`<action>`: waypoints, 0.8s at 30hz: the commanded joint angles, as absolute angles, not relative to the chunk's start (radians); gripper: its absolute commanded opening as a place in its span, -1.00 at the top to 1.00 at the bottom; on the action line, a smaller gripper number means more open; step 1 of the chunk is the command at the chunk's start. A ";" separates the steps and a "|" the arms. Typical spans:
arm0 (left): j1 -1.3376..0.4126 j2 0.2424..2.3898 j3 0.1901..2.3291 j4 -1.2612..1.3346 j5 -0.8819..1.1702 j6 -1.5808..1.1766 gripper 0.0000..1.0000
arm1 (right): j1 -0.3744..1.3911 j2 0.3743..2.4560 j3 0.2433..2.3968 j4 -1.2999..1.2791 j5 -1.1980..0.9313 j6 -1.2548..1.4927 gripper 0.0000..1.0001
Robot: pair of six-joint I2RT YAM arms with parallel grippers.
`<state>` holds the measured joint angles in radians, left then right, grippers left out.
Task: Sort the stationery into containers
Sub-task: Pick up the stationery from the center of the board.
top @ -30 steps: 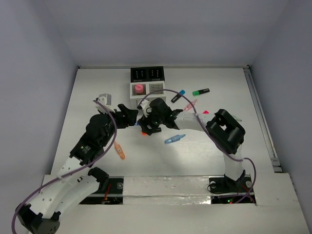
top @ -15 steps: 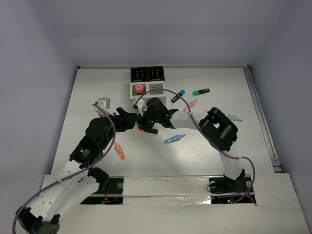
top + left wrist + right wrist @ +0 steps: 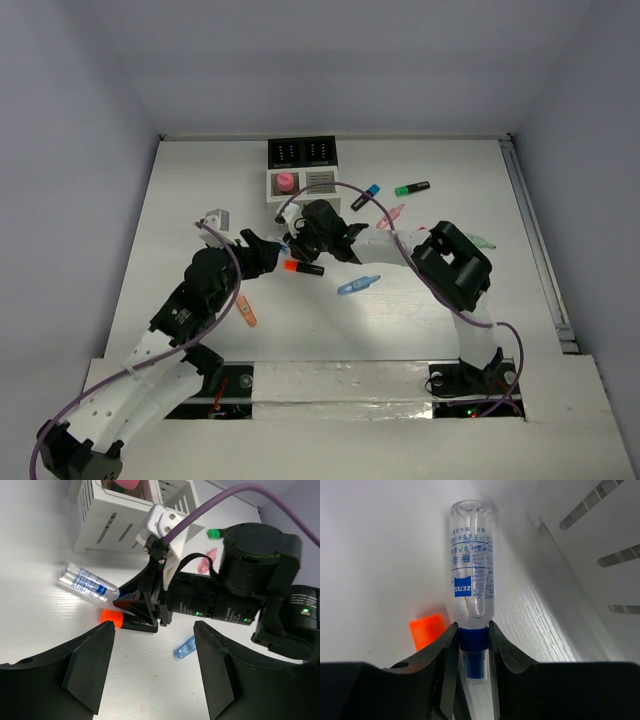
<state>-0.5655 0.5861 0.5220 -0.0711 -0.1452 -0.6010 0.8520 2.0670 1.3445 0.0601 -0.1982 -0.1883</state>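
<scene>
ZEISS is read on a clear bottle (image 3: 471, 565), its blue cap (image 3: 472, 636) clamped between right fingers (image 3: 445, 652); left fingers (image 3: 90, 665) are held wide, empty.

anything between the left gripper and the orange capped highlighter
Nothing on the table between the left gripper and the orange-capped highlighter, but the right gripper sits at its black end, gripping a clear bottle.

The clear bottle (image 3: 471, 570) is looking like glossy see-through plastic with a printed label. The table (image 3: 380, 555) is showing a white matt face with fine wood-like grain. The white container (image 3: 107, 522) is reading as smooth matt plastic — the right gripper (image 3: 472, 630) is showing matt black plastic, the purple cable (image 3: 250, 487) shining slightly.
</scene>
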 commanded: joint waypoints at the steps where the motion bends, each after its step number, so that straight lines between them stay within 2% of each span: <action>1: -0.561 0.575 0.499 -0.020 -0.166 -0.617 -0.22 | 0.856 1.985 1.341 0.051 -0.199 -0.210 0.73; 6: -0.561 0.587 0.456 0.004 -0.176 -0.635 -0.16 | 0.856 1.884 1.315 0.034 -0.212 -0.207 0.84; 11: -0.561 0.606 0.457 0.051 -0.180 -0.618 -0.15 | 0.856 1.746 1.344 -0.184 -0.328 -0.207 0.90; 16: -0.561 0.557 0.405 0.190 -0.026 -0.557 -0.10 | 0.856 1.668 1.399 -0.522 -0.420 -0.245 0.93; 24: -0.561 0.456 0.324 0.304 0.135 -0.545 -0.13 | 0.856 1.543 1.379 -0.764 -0.537 -0.281 0.95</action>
